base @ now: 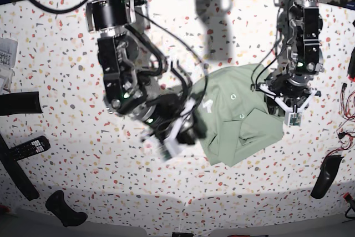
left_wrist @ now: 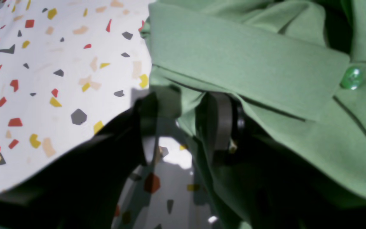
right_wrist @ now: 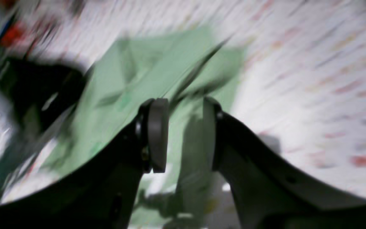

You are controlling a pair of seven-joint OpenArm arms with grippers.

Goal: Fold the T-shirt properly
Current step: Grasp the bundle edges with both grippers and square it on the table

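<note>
The pale green T-shirt (base: 238, 123) lies partly folded on the speckled table (base: 83, 170), right of centre, with a white logo and a collar showing. In the left wrist view the T-shirt (left_wrist: 249, 63) fills the right side, with a collar band and a green button (left_wrist: 351, 78). My left gripper (left_wrist: 184, 124) sits at the shirt's edge, jaws apart, with nothing between the fingers. In the base view the left gripper (base: 283, 104) stands at the shirt's right edge. My right gripper (right_wrist: 183, 133) is open and blurred, above the T-shirt (right_wrist: 157, 70). In the base view the right gripper (base: 175, 137) is by the shirt's left edge.
A remote control (base: 28, 147) and a flat black object (base: 19, 102) lie at the left edge. Another black object (base: 65, 209) sits near the front left. A black oblong thing (base: 324, 176) and cables (base: 346, 104) are at the right edge.
</note>
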